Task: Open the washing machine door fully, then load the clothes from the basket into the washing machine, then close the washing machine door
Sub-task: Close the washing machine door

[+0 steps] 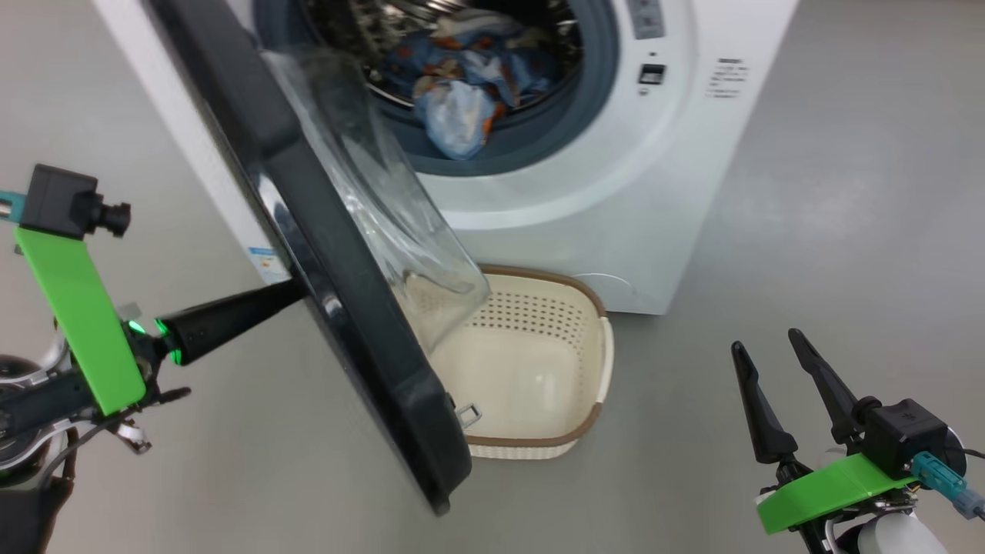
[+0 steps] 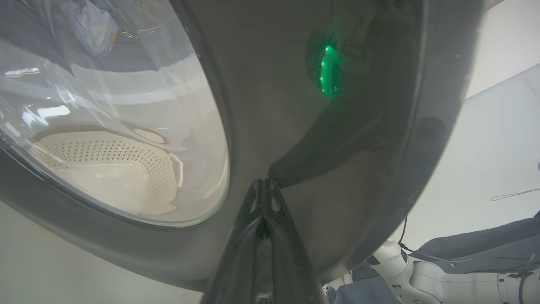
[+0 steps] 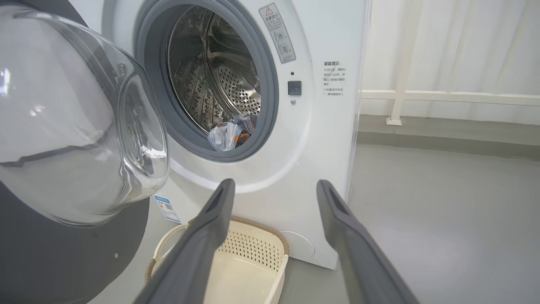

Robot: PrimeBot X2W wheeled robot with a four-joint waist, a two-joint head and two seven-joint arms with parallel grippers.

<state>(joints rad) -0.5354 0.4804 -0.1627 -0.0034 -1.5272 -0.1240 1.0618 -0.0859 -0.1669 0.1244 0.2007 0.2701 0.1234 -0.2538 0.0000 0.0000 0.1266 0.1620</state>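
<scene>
Blue printed clothes [image 1: 462, 77] lie inside the washing machine [image 1: 654, 200], and the basket [image 1: 539, 369] just in front of it sits empty (loading looks done), so only closing is left. The washing machine door [image 1: 308, 231] stands half swung, its lower edge near the basket. The left hand [image 1: 292, 291], pinched shut on nothing, touches the door's outer face. The right hand [image 1: 764, 340], spread wide and empty, hangs over open floor [image 1: 846, 231] to the machine's right.

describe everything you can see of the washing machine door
The washing machine door is round, with a wide glossy black rim and a bulging clear glass bowl at its centre. It stands partly open, swung out from the washing machine, overlapping the basket in the head view. The shut left end effector touches its black outer face.
</scene>
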